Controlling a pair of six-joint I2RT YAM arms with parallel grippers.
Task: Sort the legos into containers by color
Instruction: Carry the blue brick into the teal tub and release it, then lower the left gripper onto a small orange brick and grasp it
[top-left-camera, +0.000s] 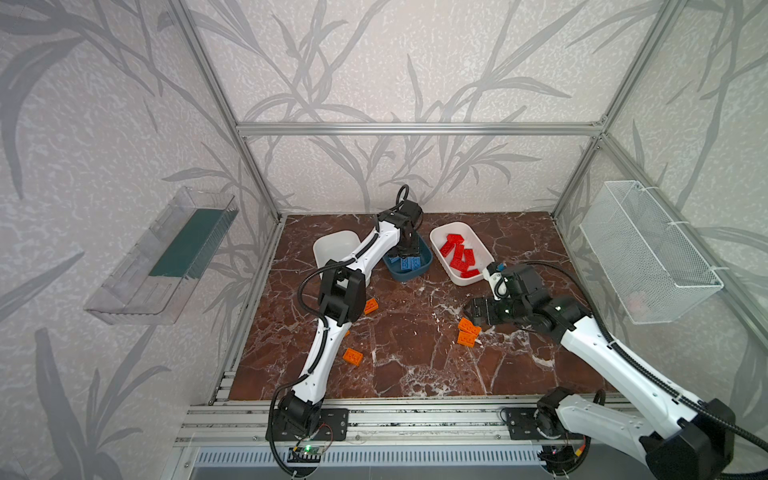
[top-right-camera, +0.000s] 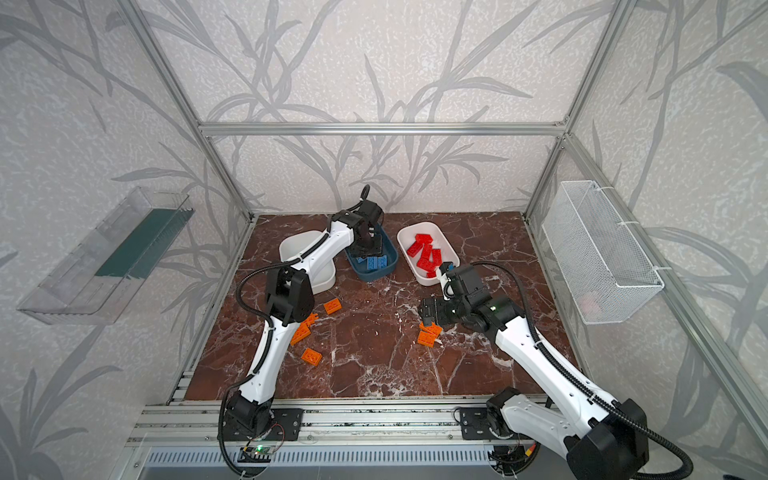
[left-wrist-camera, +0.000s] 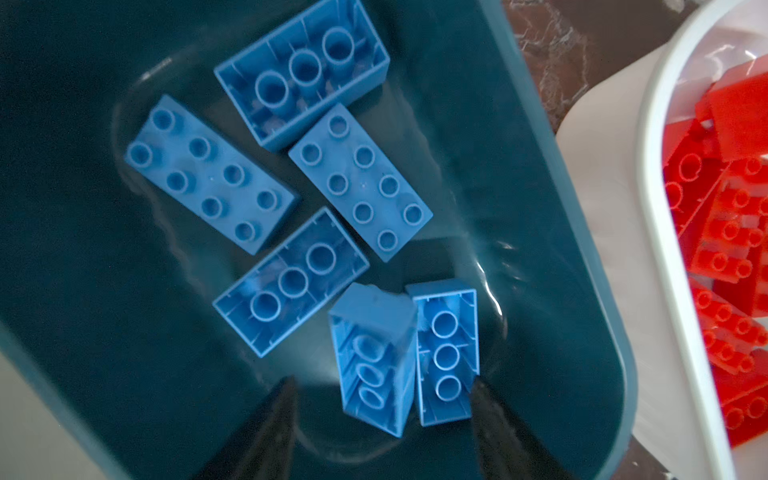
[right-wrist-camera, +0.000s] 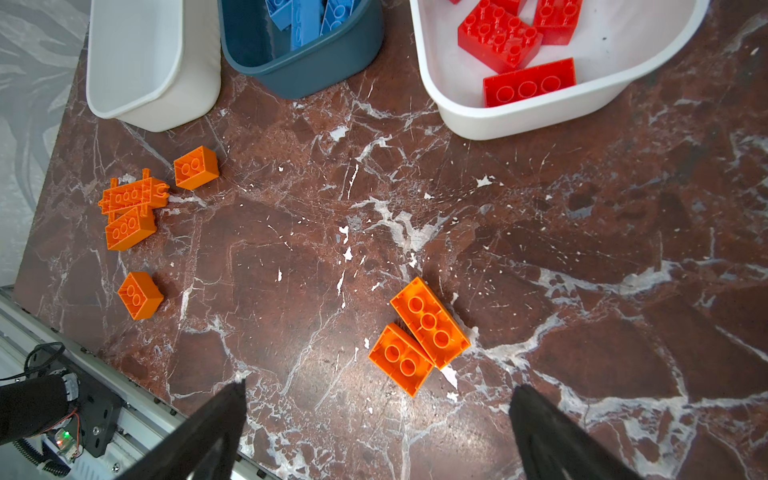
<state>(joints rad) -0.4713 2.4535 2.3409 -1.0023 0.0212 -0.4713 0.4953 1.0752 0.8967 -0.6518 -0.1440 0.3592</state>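
blue plastic bricks (left-wrist-camera: 208, 174) in dark teal tub (left-wrist-camera: 540, 232), red bricks (right-wrist-camera: 528, 87) in upper-right white tub (right-wrist-camera: 478, 120); six orange bricks (right-wrist-camera: 430, 322) lie unsorted on tabletop (right-wrist-camera: 582, 249); left claw (left-wrist-camera: 383, 380), right claw (right-wrist-camera: 380, 386) gape empty.

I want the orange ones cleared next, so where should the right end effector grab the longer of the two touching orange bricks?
Probably by its two short end faces, straight down from above. The longer orange brick lies flat, hollow side up, both ends free, while one long side touches the shorter orange brick. The open right end effector looks wide enough.
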